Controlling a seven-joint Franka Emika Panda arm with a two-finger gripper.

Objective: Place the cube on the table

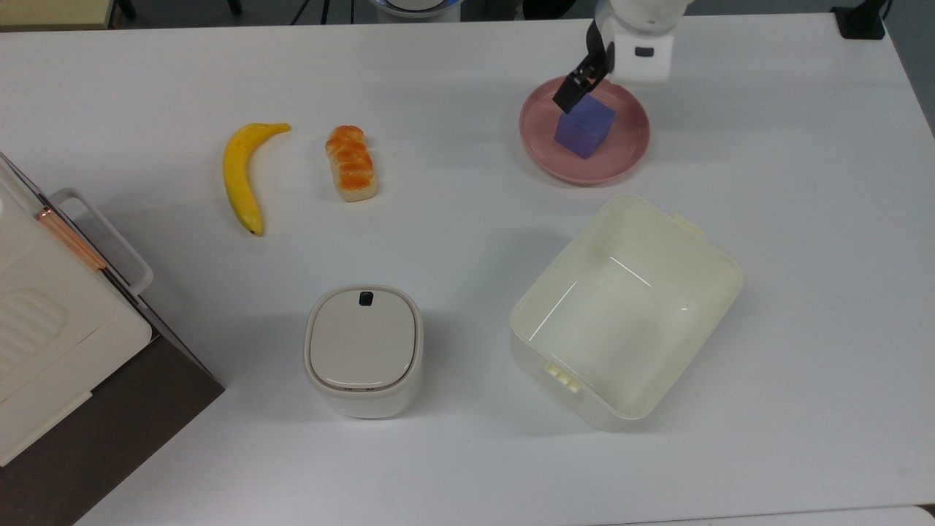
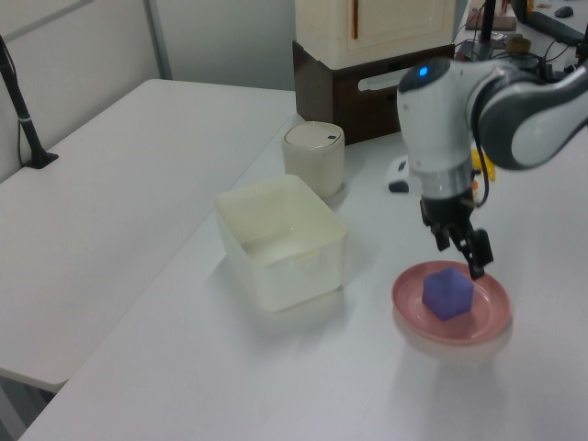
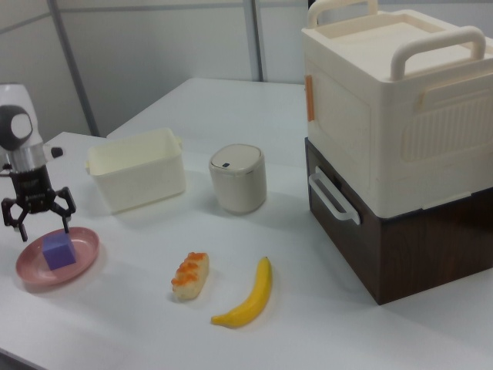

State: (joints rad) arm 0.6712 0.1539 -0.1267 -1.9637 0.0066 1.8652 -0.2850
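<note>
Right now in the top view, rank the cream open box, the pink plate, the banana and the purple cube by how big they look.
1. Open cream plastic box
2. Round pink plate
3. Yellow banana, long but thin, so its place against the plate is unsure
4. Blue-purple cube

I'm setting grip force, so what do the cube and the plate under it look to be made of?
The cube looks like foam or soft matte plastic: flat blue-purple faces with no shine and slightly soft edges; which of the two is unclear. The pink plate looks like smooth hard plastic, possibly glazed ceramic, with an even colour and a faint sheen along its raised rim. The gripper hovers open above the cube.
</note>
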